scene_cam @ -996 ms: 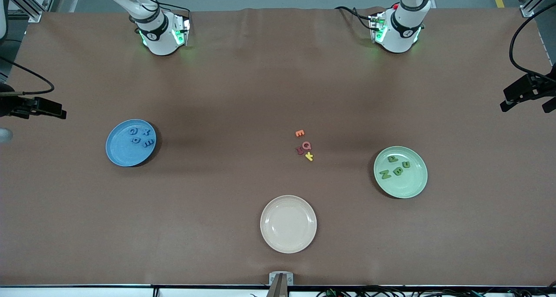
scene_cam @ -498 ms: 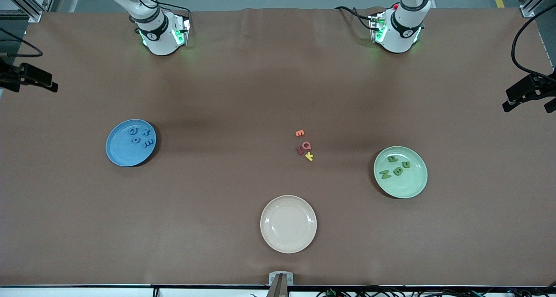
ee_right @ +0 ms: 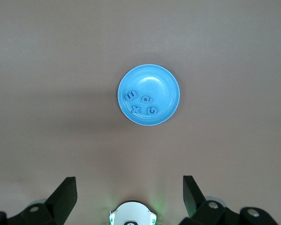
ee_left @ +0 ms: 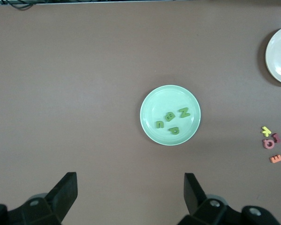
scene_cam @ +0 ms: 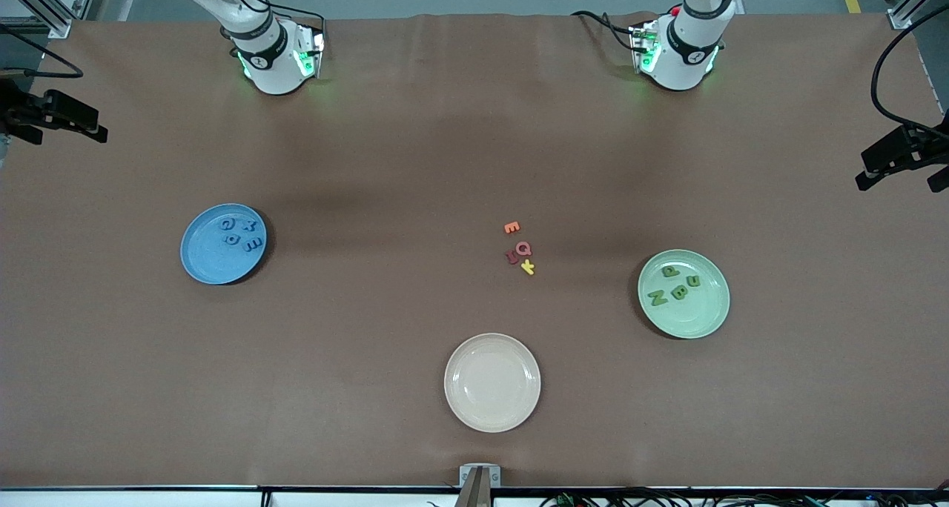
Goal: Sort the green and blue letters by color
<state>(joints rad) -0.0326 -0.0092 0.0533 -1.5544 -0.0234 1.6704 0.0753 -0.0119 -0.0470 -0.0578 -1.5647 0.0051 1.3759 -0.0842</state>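
Blue letters, four small chunky toy ones, lie in the round blue plate toward the right arm's end of the worktop. Green letters, also four, lie in the round pale green plate toward the left arm's end. Both sets sit well apart from the hands. Right hand hangs high up, w/ the blue plate far below it, fingers spread wide, holding nothing. Left hand hangs high over the green plate, also wide open & empty. Between the 2 plates lies a small bunch of orange, pink, red & yellow letters. A round cream plate sits nearer the front camera, nothing in it.
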